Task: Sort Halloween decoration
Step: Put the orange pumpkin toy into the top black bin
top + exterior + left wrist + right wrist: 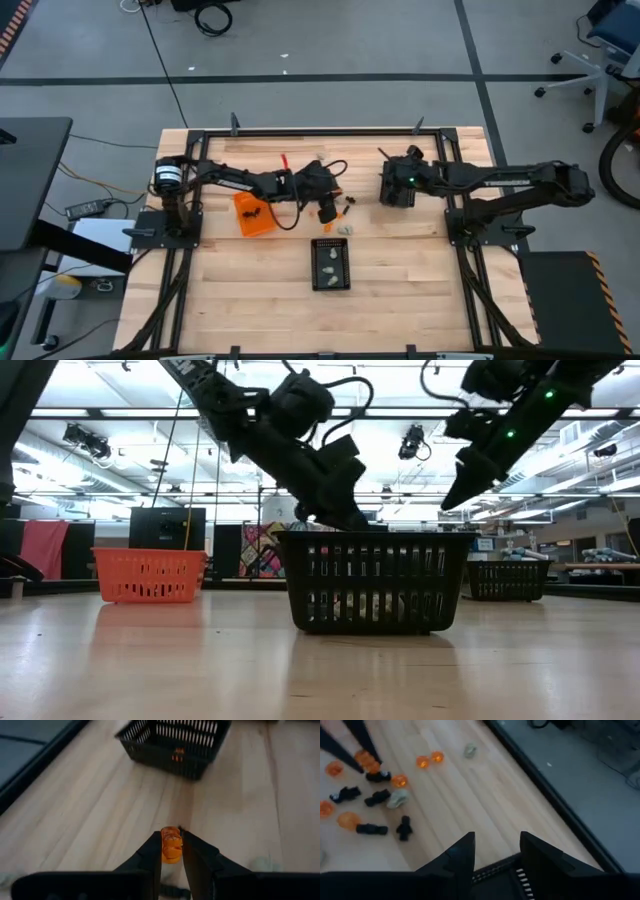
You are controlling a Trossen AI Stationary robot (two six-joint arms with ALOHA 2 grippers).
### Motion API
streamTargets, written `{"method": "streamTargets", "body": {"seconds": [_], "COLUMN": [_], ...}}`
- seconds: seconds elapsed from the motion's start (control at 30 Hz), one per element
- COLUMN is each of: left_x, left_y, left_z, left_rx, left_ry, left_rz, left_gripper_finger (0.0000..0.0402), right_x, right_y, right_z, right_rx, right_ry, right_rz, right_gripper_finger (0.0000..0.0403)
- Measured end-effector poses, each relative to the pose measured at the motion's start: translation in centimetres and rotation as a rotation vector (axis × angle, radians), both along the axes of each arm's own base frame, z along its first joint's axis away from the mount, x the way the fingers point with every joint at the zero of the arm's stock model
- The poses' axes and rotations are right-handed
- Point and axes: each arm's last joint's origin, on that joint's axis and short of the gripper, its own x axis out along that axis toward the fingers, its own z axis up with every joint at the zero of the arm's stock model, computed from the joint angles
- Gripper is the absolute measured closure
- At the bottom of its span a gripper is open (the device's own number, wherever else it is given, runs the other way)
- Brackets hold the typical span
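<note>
An orange toy piece [171, 845] is pinched between the fingers of the left gripper [171, 851], which is held above the wooden table [400, 270] near its middle, between the orange bin [254, 215] and the black mesh bin [331, 264]. Pale pieces are seen lying in that mesh bin. More Halloween decoration pieces [375, 797], orange, black and pale grey-white, are scattered loose on the tabletop. The right gripper [496, 851] is held raised over the table's far right part, its fingers spread with nothing between them
</note>
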Motion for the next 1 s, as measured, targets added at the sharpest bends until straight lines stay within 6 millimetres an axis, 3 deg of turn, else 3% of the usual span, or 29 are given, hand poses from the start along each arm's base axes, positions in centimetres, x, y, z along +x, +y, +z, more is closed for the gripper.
{"method": "streamTargets", "body": {"seconds": [0.23, 0.6, 1.0], "left_x": [4.0, 9.5, 12.0], "left_y": [0.6, 1.7, 2.3], "left_z": [-0.2, -0.4, -2.0], "left_rx": [0.046, 0.079, 0.127], "left_ry": [-0.043, -0.155, -0.394], "left_rz": [-0.023, -0.054, -0.069], "left_gripper_finger": [0.0329, 0.0329, 0.0329], "right_x": [-2.6, -4.5, -4.6], "right_y": [0.1, 0.4, 0.5], "right_z": [0.2, 0.5, 1.1], "right_rx": [-0.05, -0.058, -0.098], "right_ry": [-0.072, -0.207, -0.266], "right_rz": [-0.067, -0.097, -0.15], "right_gripper_finger": [0.0243, 0.0243, 0.0243]}}
